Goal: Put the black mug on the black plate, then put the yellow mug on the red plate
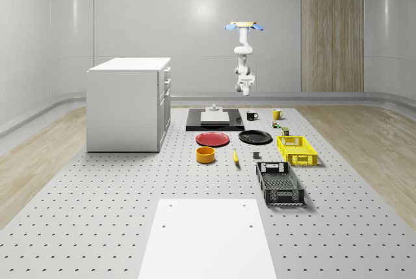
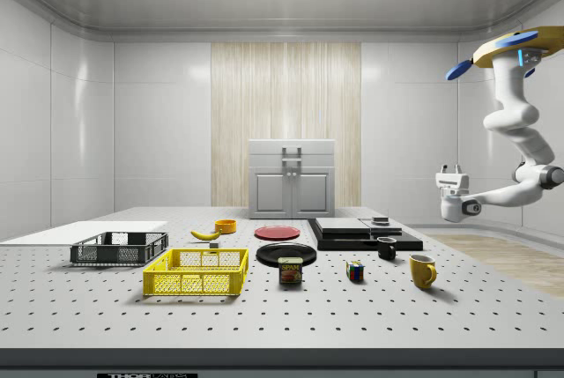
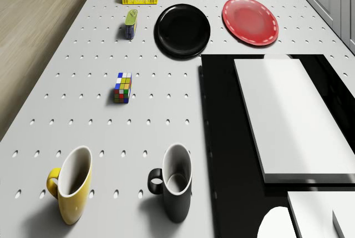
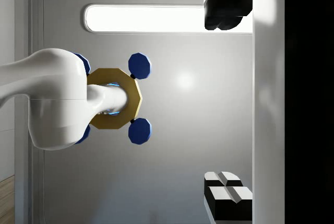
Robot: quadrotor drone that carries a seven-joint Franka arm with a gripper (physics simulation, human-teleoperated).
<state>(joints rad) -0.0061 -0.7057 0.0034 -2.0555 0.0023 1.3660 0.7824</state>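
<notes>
We hover above the table's (image 1: 97, 227) far end, fingers (image 4: 228, 192) spread, pointing upward; black mug (image 3: 175, 182), yellow mug (image 3: 71, 185) and both plates sit empty.

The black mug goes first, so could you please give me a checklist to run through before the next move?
1. Black mug upright on the table, beside the black slab: ok.
2. Black plate bare, ready to take the mug: ok.
3. Yellow mug stands apart from the black mug, leaving room for a grasp: ok.
4. Tool open: ok; the wrist view shows its fingers apart.
5. Tool aimed at the black mug: not ok; in the side view it points upward, well above the mug.
6. Drone hovering over the table's mug end: ok.
</notes>
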